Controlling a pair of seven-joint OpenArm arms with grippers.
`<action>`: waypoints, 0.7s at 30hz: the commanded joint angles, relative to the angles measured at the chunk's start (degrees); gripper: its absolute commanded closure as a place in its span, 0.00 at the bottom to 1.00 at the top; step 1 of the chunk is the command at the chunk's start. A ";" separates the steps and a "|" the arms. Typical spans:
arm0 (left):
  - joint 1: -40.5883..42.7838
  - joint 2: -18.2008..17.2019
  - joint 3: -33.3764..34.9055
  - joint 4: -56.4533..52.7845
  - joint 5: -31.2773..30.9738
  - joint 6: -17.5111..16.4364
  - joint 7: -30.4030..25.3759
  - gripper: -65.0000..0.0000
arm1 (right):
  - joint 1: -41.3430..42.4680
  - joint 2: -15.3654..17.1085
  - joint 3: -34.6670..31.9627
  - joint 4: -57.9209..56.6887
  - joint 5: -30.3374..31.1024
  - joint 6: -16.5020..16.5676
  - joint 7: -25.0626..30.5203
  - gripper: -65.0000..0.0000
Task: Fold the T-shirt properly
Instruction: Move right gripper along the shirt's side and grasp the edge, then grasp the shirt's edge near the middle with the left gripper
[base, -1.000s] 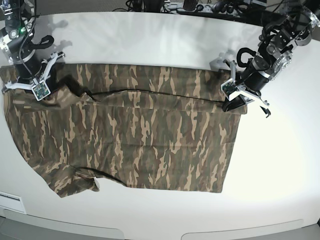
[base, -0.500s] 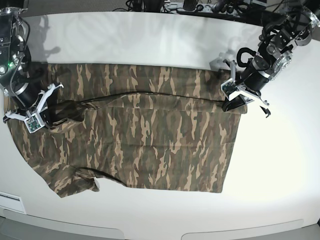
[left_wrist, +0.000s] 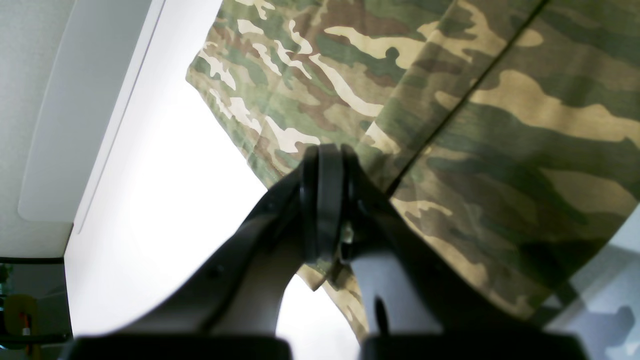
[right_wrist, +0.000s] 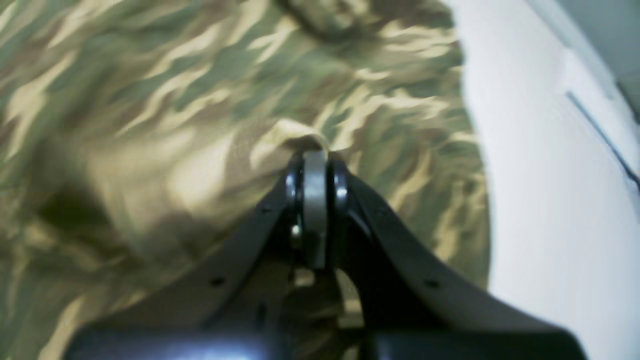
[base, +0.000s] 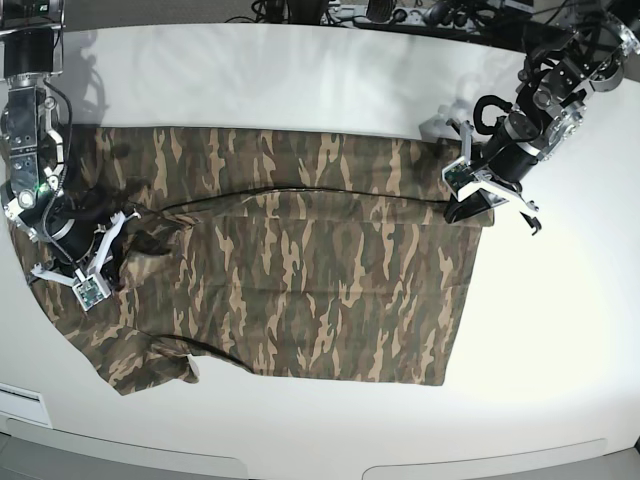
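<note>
Both hands are pinched shut on cloth: the right hand (base: 95, 268) holds a fold at the sleeve end, the left hand (base: 468, 207) the hem corner of the T-shirt (base: 300, 290), spread across the bench (base: 300, 90). Uneven pulling could skew the fold or slip the fabric free.

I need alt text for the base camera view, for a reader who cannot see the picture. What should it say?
A camouflage T-shirt lies spread on a white table, its far edge partly folded toward the camera. The right gripper, at the picture's left, is shut on a bunched part of the shirt, and the left gripper, at the picture's right, is shut on the shirt's far corner.
</note>
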 joint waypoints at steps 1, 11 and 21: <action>-0.66 -0.85 -0.50 0.74 0.39 0.68 -1.07 1.00 | 1.73 1.14 0.50 0.55 -0.79 -1.29 1.29 1.00; -0.66 -0.83 -0.50 0.74 0.37 0.68 -1.07 1.00 | 2.56 0.68 0.48 0.44 1.20 -3.32 1.44 1.00; -0.68 -1.33 -0.50 0.74 0.39 0.76 -1.07 1.00 | 3.80 -1.81 0.66 -2.03 -14.34 -26.47 -2.89 0.42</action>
